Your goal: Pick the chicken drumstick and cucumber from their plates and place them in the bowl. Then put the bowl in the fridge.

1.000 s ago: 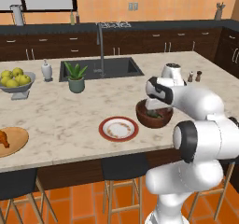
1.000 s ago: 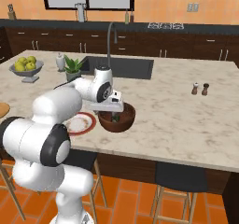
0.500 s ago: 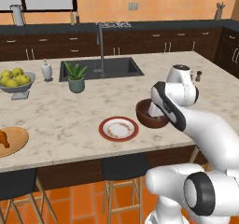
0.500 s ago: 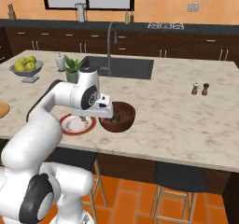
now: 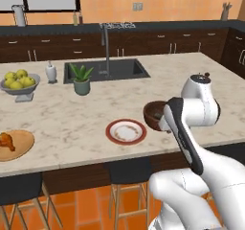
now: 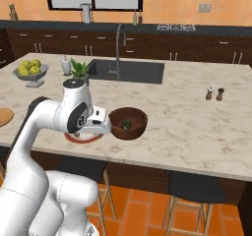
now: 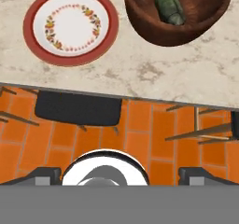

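Nearest in the hand view, the gripper (image 7: 119, 174) shows two dark finger tips (image 7: 44, 175) set far apart at the bottom corners, spread wide with nothing between them, above orange floor tiles and a dark stool seat (image 7: 78, 110). Beyond the counter edge in that view, the white plate with the red rim (image 7: 71, 25) sits at about eleven o'clock, bare, and the dark wooden bowl (image 7: 177, 14) sits at about one o'clock, just beside the plate but not touching it. The cucumber (image 7: 169, 6) lies inside the bowl, tilted against its inner wall. In the left base view the white arm folds across the lower right, and its hand stands at the bowl (image 5: 154, 115), hiding the right part of it; the red-rimmed plate (image 5: 126, 131) lies at about nine o'clock from the bowl, near the front edge of the marble counter (image 5: 72, 114). Far off at nine o'clock, at the left edge of the picture, the tan wooden plate (image 5: 18, 145) carries the chicken drumstick (image 5: 5, 140), well apart from the bowl. Farther back stand a potted plant (image 5: 82, 78), a white bottle (image 5: 50, 72) and a grey bowl of yellow fruit (image 5: 18, 83), with the sink (image 5: 105, 71) and its tap behind them. In the right base view the bowl (image 6: 128, 123) shows the green cucumber (image 6: 126, 124) within, and two shakers (image 6: 215, 94) stand well to its two o'clock.
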